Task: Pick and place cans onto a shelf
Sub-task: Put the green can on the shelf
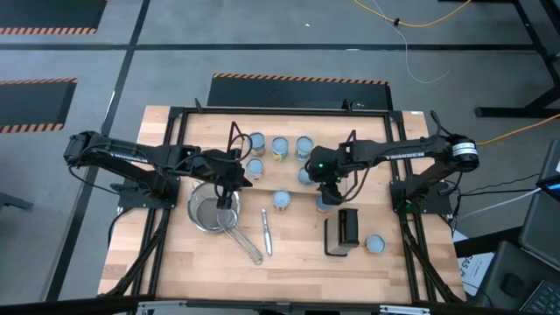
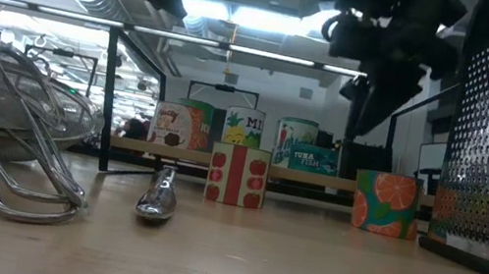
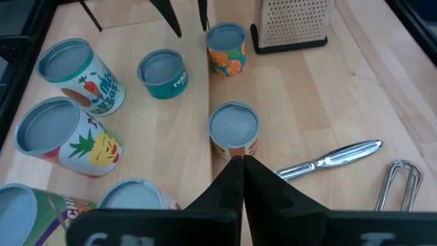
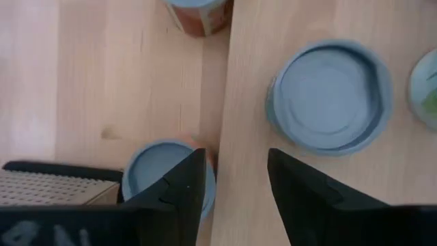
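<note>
Several cans stand upright on the shelf (image 1: 289,131), among them a pineapple can (image 3: 65,133) and a teal can (image 4: 329,94). On the table by the shelf's near edge stand a red-labelled can (image 3: 233,130) and an orange-labelled can (image 3: 226,48). A third can (image 1: 375,243) stands near the table's right edge. My left gripper (image 3: 242,164) is shut with nothing in it, in the air short of the red-labelled can. My right gripper (image 4: 235,164) hangs open, pointing down over the shelf's near edge, with the orange-labelled can (image 4: 164,174) below one finger.
A metal mesh strainer (image 1: 214,210) lies at the left of the table, its wire handle toward the near edge. A metal utensil (image 1: 267,232) lies beside it. A box grater (image 1: 343,229) stands to the right, close to the orange-labelled can. Black wire frames close the shelf's two ends.
</note>
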`<action>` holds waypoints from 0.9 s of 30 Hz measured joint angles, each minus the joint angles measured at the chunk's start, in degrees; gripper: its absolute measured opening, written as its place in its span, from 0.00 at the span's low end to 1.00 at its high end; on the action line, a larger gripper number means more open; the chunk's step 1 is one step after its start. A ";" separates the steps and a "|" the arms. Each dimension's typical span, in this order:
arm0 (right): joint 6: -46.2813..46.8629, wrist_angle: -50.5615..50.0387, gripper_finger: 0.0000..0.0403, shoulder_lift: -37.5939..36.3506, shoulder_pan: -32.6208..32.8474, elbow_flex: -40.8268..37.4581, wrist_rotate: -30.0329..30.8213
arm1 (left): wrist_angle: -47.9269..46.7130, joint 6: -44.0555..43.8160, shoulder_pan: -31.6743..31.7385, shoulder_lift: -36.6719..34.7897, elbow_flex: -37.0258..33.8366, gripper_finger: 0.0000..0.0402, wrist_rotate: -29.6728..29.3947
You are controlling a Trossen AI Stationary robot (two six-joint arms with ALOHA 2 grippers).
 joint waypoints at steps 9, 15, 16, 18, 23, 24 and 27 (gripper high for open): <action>-0.19 -3.00 0.40 4.00 0.00 0.00 -0.10 | 0.00 0.00 0.00 0.00 0.00 0.03 0.00; -0.39 -3.11 0.40 6.25 0.02 0.00 -2.89 | 0.00 0.00 0.02 0.02 0.00 0.03 0.01; -0.39 -3.11 0.40 6.59 0.02 0.00 -2.91 | 0.00 0.02 0.02 0.02 0.00 0.03 0.01; -0.41 -3.10 0.40 7.17 0.02 0.00 -2.89 | 0.00 0.02 0.02 0.02 0.00 0.03 0.01; -0.43 -3.12 0.40 8.21 0.02 0.00 -2.89 | 0.00 0.02 0.02 0.04 0.00 0.03 0.01; -0.44 -3.15 0.40 8.34 0.02 0.00 -2.89 | 0.00 0.02 0.02 0.04 0.00 0.03 0.01; -0.44 -3.13 0.35 8.53 0.00 0.06 -2.87 | 0.00 0.02 0.02 0.04 0.00 0.03 0.01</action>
